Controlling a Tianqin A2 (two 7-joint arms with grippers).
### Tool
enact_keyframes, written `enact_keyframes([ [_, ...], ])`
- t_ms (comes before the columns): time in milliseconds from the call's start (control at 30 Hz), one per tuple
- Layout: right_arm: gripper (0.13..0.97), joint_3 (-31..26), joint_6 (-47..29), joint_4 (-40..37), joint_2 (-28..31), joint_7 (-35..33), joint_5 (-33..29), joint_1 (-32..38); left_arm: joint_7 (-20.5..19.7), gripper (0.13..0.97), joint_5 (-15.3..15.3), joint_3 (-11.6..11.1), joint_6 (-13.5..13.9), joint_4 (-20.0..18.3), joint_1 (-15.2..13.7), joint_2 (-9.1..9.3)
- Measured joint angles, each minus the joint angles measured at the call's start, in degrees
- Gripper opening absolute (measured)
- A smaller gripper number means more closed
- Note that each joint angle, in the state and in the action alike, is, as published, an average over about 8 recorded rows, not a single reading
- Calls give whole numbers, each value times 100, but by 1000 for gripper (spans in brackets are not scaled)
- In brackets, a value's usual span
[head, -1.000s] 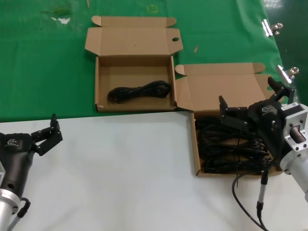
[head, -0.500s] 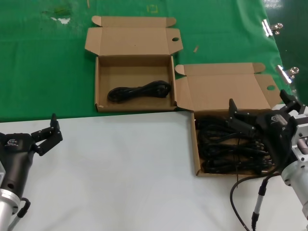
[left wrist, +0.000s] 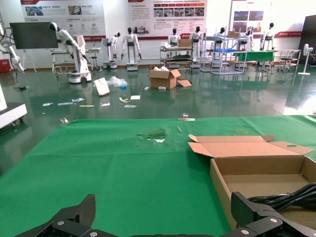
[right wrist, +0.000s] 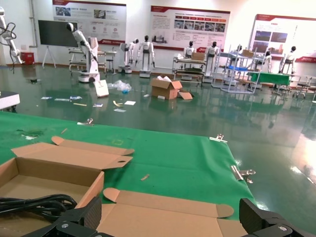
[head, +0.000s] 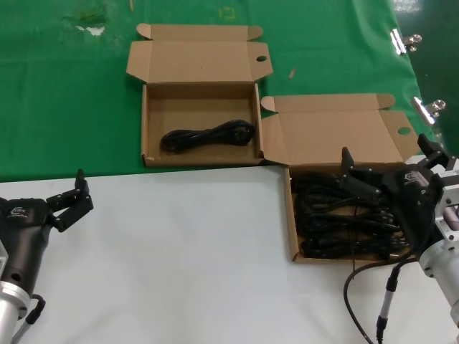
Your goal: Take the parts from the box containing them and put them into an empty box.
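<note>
Cables (head: 344,218), black and rubbery, lie tangled in the shallow cardboard box (head: 292,215) on the white table's (head: 179,258) right, lid flap folded back. The right gripper (head: 391,166) hovers over them, fingers spread, holding nothing. One coiled cable (head: 208,136) rests in the far box (head: 147,122) on green cloth (head: 64,86). The left gripper (head: 74,195) waits released at lower left.

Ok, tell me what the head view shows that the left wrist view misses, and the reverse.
Head view only: the full box packed with black power cables, the open right gripper above it, both binder clips, and the white tabletop.

Left wrist view only: the hall behind, with humanoid robots and wall posters.

Both: the nearly empty box holding one cable bundle, the green mat, and the open left gripper.
</note>
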Motion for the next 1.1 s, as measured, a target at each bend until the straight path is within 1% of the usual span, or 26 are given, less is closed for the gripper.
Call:
enact_keyframes([
  [1100, 966, 0, 0, 0, 0, 0, 0, 0, -1, 966, 0, 0, 0, 0, 0, 0],
])
